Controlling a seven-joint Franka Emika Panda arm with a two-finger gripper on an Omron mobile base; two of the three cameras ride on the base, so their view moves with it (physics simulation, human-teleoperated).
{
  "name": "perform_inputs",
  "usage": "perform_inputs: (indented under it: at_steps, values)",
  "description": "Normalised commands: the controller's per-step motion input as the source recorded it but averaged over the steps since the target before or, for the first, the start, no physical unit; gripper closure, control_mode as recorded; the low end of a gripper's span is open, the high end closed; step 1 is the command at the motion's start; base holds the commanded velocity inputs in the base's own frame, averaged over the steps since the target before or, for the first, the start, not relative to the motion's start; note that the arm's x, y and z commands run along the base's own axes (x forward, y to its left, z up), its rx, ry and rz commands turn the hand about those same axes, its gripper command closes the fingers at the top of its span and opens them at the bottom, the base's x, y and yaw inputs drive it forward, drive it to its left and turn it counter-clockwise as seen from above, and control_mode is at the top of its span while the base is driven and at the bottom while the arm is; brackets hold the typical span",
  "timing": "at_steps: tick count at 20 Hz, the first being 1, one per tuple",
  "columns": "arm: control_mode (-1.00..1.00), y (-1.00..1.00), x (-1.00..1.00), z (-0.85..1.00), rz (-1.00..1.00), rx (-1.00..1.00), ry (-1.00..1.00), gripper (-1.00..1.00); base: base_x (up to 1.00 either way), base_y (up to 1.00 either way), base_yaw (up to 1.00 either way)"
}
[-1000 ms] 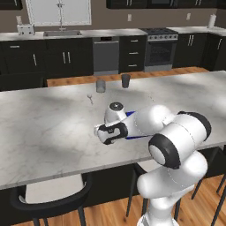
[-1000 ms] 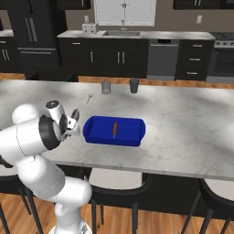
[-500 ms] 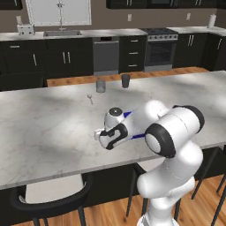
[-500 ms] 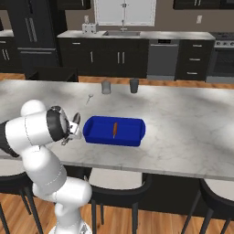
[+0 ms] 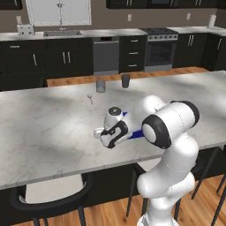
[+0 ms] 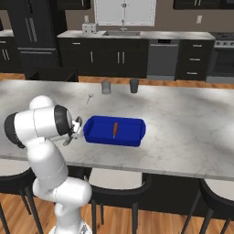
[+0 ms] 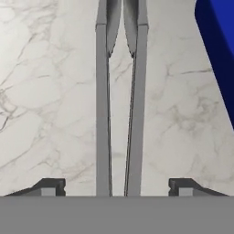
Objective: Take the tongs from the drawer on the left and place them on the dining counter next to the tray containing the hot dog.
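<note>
Gripper (image 7: 117, 186) jaws are spread wide in the hand view, fingertips (image 7: 50, 186) clear of the tongs (image 7: 118, 105) on both sides, so nothing's gripped. Tongs lie flat on the dining counter (image 7: 41, 91), with the blue tray (image 7: 219, 55) just off to the right. Right base view adds the hot dog (image 6: 115, 130) in the tray, plus two cups (image 6: 106, 87) farther back.

End effector (image 7: 117, 187) low, fingers spread wide
</note>
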Motion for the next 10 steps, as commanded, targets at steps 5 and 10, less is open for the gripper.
perform_inputs:
  at_steps: [5, 10]
  values:
    - [-1.0, 0.0, -0.21, 0.33, -0.02, 0.0, -0.07, -1.0, 0.0, 0.0, 0.0]
    - [-1.0, 0.0, -0.66, 0.98, -0.12, 0.03, -0.07, -1.0, 0.0, 0.0, 0.0]
